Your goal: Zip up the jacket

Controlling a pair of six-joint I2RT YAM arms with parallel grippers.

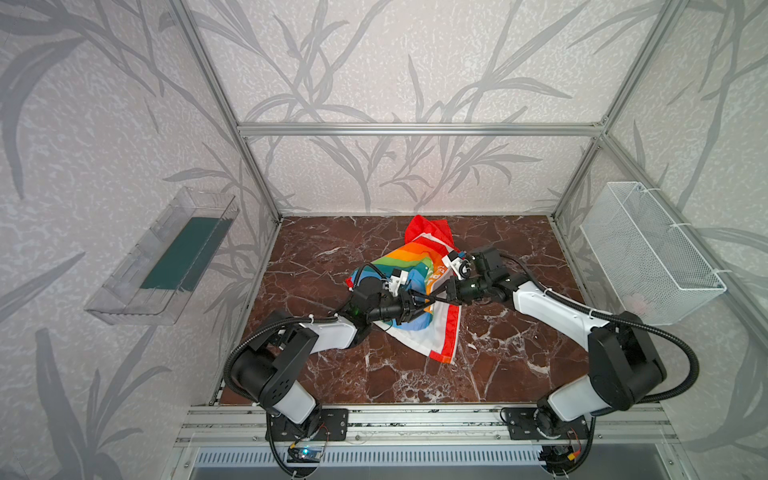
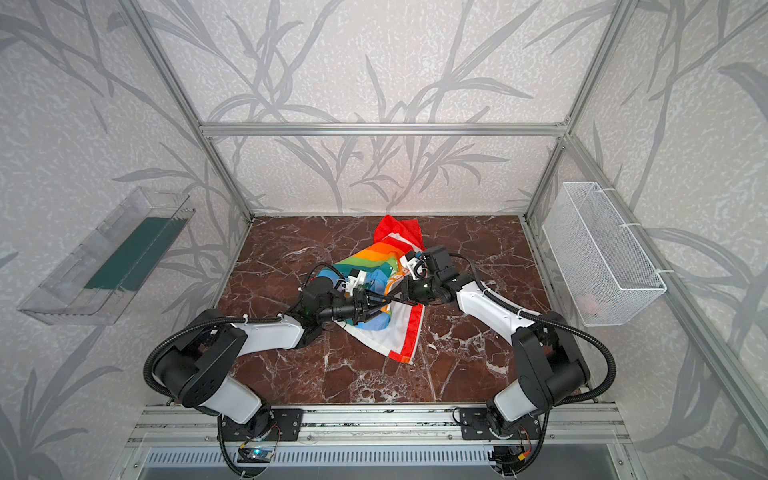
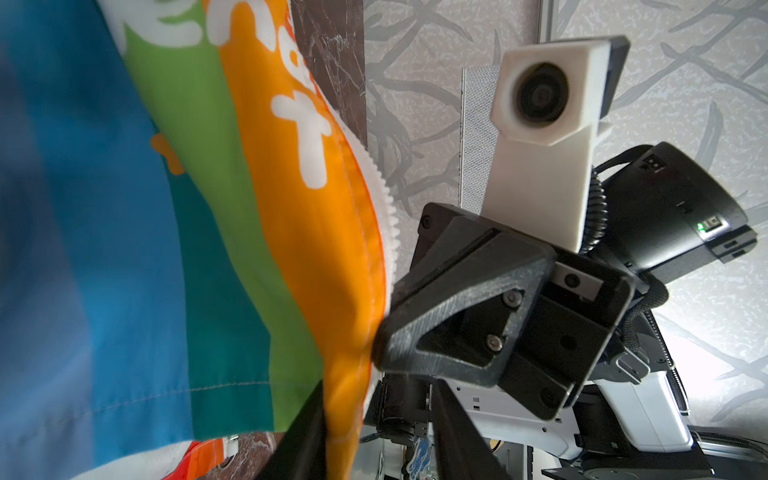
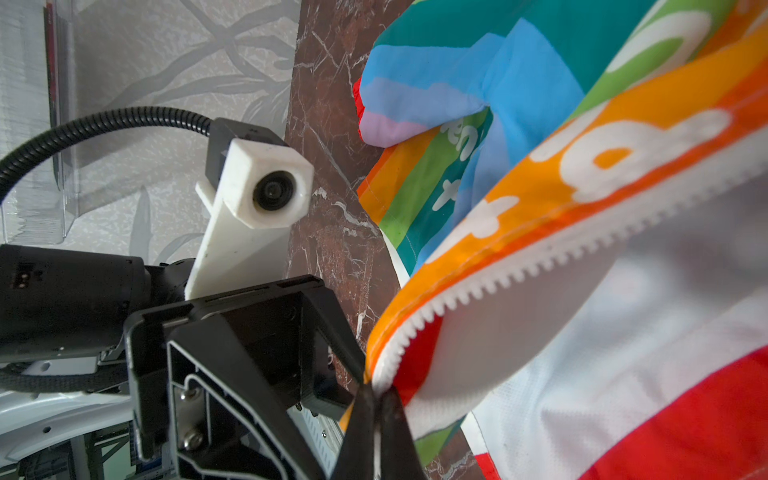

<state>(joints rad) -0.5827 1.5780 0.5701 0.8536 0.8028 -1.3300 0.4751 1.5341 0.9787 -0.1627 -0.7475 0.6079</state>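
Jacket (image 1: 409, 255) lies crumpled on the brown marble bench (image 1: 498, 374), near the middle and a little toward the back wall, its red hood (image 1: 428, 228) farthest from the arms and one front panel turned over so that the white lining (image 1: 417, 336) shows. The zip is not closed at all: the white teeth (image 4: 540, 266) of one side run free along the orange edge, no second row meets them, and I find the slider in no view. The right pincer (image 4: 376, 432) is pressed together on the end of this toothed edge. The left pincer (image 3: 374, 440) has its fingers apart with the orange front edge between them; one finger lies against the cloth, the other is clear of it, so nothing is pinched there. I judge the task to be at its beginning: the two ends must be joined and the slider pulled up. On the left wall a clear tray (image 1: 124, 299) holds a dark green flat thing (image 1: 187, 253); the white wire basket (image 1: 648, 249) on the right has something pale (image 1: 640, 305) at its bottom, too faint to name.
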